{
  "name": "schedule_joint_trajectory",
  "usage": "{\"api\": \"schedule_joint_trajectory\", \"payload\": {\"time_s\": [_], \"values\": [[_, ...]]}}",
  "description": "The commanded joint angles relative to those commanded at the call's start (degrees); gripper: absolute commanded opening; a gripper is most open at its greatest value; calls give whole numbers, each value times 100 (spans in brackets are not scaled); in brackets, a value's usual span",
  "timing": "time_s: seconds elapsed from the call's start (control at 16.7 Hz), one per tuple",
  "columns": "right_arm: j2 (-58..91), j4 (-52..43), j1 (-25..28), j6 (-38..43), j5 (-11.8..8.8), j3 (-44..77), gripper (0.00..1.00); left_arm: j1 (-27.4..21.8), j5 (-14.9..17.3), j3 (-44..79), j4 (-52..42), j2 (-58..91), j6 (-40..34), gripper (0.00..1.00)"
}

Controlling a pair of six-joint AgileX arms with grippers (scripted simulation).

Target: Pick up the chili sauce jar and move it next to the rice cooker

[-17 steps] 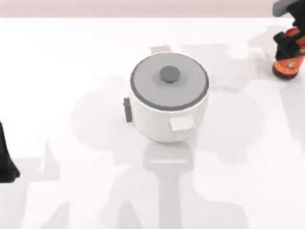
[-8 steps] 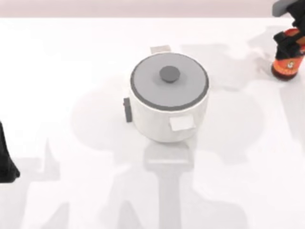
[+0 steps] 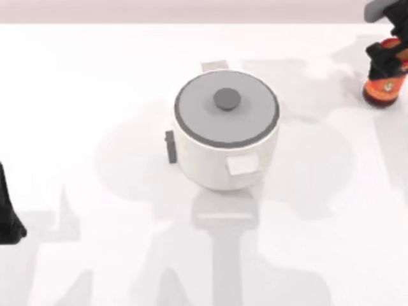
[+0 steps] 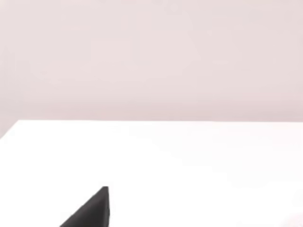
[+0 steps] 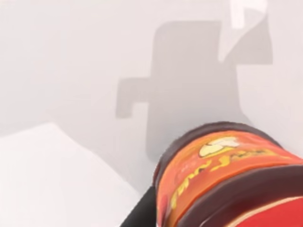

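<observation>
Orange-red label and dark glass mark the small cylindrical chili sauce jar (image 3: 383, 85), far out at the two o'clock corner of the white table (image 3: 95, 95), with the right end effector (image 3: 390, 56) clamped round its upper part. The right wrist view agrees: the jar (image 5: 222, 175) fills the near field with a dark finger (image 5: 139, 213) against its side, so I read this as gripping the jar. Whether its base is touching the table or just clear, I cannot tell.

Well apart, at table centre, sits the large round white rice cooker with grey lid and knob (image 3: 226, 131), dark handle toward nine o'clock, pale tab toward five.

Risks now, as I judge them: the grip sits high near the red lid, so a quick swing could tilt the jar or let it slip. Carrying low toward the cooker could clip its wall or lid rim, nudging it. Releasing too close might wedge a finger between jar and cooker; releasing tilted could topple the jar.

Left end effector (image 3: 9, 220) is parked at the nine o'clock edge; its fingers cannot be read.
</observation>
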Motion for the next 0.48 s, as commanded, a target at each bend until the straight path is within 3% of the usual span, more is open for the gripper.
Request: {"api": "schedule_joint_trajectory", "payload": {"time_s": [0.48], "values": [[-1927, -129, 43, -22, -23, -1739, 0, 0, 0, 0, 0, 0, 0, 100]]}}
